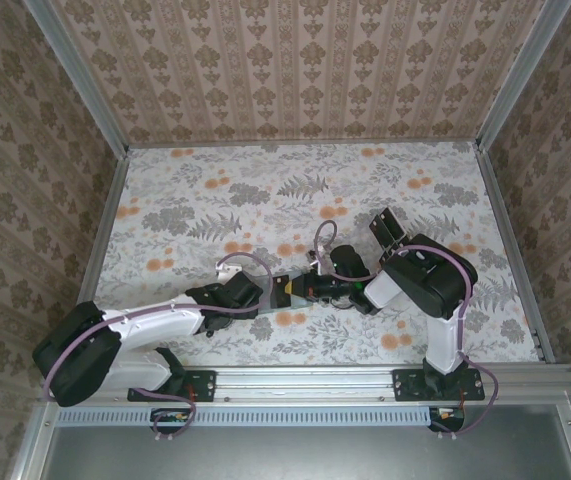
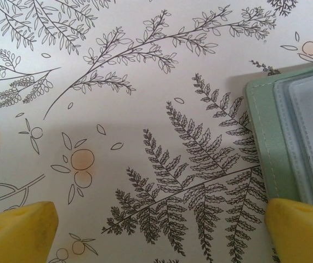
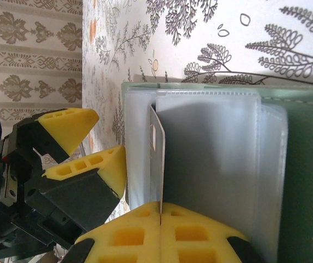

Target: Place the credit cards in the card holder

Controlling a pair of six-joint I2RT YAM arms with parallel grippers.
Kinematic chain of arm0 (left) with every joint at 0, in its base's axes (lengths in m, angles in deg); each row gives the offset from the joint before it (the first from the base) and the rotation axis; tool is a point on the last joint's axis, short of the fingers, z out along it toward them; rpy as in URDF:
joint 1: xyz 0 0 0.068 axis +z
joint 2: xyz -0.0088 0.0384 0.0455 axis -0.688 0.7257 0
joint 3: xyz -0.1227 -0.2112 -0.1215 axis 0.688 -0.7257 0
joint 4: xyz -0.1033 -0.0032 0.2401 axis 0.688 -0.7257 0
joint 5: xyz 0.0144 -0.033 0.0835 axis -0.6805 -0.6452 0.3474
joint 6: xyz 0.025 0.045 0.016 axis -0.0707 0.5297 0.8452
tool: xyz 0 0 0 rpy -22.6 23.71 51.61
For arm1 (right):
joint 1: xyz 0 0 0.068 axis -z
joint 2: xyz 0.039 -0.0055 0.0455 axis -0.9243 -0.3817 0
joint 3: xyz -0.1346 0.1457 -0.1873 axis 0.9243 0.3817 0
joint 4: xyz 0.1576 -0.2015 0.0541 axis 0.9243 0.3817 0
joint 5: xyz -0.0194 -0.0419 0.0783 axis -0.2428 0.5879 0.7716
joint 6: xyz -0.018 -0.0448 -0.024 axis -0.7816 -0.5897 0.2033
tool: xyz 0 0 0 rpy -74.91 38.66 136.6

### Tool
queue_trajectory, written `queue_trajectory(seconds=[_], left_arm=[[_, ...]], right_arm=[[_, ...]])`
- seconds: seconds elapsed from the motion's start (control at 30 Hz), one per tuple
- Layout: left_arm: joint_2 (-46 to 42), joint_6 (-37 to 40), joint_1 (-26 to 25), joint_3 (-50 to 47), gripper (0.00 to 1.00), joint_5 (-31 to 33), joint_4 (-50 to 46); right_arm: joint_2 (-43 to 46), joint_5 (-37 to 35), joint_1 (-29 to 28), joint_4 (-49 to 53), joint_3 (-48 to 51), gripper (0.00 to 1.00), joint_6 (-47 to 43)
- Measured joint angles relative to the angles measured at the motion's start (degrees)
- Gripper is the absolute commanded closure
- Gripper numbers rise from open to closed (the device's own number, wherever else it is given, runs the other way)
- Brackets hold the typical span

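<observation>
Floral cloth [image 1: 265, 190] reaches wallpapered walls [image 1: 295, 70], open beyond my arms; my left gripper [image 1: 267, 294] and right gripper [image 1: 301, 288] meet at the card holder [image 1: 283, 292]. Left wrist: fingers [image 2: 16, 230] stand apart, holder at the right edge. Right wrist: fingers pinch a card [image 3: 157, 159] edge-on at its clear sleeves [image 3: 211, 153].

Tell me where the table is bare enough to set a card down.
Free: the far strip of table along the back wall, and the patch right of the right arm. Crowded: the centre, where the open left gripper and the right gripper, shut on a credit card, meet over the card holder.
</observation>
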Motion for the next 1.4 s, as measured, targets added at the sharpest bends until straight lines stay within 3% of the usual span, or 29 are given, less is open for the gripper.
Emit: queue_trajectory(seconds=[0.4, 0.63, 0.77, 0.97, 1.2, 1.4], left_arm=[[0.0, 0.0, 0.0, 0.0, 0.0, 0.0, 0.1], [0.0, 0.0, 0.0, 0.0, 0.0, -0.2, 0.1], [-0.1, 0.0, 0.0, 0.0, 0.0, -0.4, 0.1], [-1.1, 0.0, 0.3, 0.0, 0.0, -0.4, -0.2], [-1.4, 0.0, 0.9, 0.0, 0.0, -0.5, -0.3], [-1.4, 0.0, 1.1, 0.0, 0.0, -0.5, -0.3]], right_arm=[[-0.3, 0.3, -0.6, 3.1, -2.2, 1.0, -0.1], [3.7, -0.7, -1.1, 11.5, -3.9, 0.66, -2.6], [8.1, -2.9, -1.2, 20.5, -4.7, 0.59, -5.7], [13.2, -7.5, -1.3, 34.2, -7.2, 0.59, -10.9], [14.6, -11.0, -2.1, 42.9, -10.8, 0.63, -14.9], [13.8, -12.5, -3.1, 45.5, -12.6, 0.8, -16.2]])
